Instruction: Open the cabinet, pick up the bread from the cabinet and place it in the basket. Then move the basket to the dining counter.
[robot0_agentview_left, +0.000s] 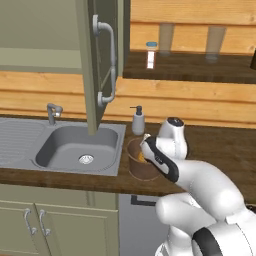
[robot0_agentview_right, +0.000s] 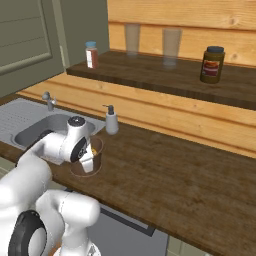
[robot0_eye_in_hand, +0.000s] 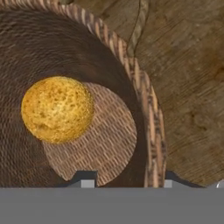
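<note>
1. Hand (robot0_eye_in_hand: 127, 181): poised over the basket, pointing down into it. Its two fingers stand apart, one inside the basket wall and one outside it, so the rim lies between them. Nothing is pinched yet, as far as the hand view shows.
2. Basket (robot0_eye_in_hand: 146, 109): round, brown, woven; directly beneath the hand, standing on the dark wood worktop (robot0_agentview_right: 175, 170) just right of the sink (robot0_agentview_left: 75, 145).
3. Bread (robot0_eye_in_hand: 57, 109): golden bun lying on the basket floor, below the hand and off to one side of the fingers, resting against the inner wall. It appears already delivered.
4. Cabinet (robot0_agentview_left: 102, 60): above and to the left of the hand, its door swung open towards the robot.
5. Soap dispenser (robot0_agentview_left: 138, 120): just beyond the basket, close to its far rim.
6. Wall shelf (robot0_agentview_right: 165, 75): the raised dark plank surface well beyond the hand, carrying a jar (robot0_agentview_right: 212, 64), a small bottle (robot0_agentview_right: 91, 55) and two glasses.
7. Step in hand, as judged: gripping the basket by its wall for the carry. Advice: lower until the fingers straddle the rim fully, close firmly, lift straight up, keep the basket level so the bun stays inside, and steer clear of the soap dispenser and the open door.
</note>
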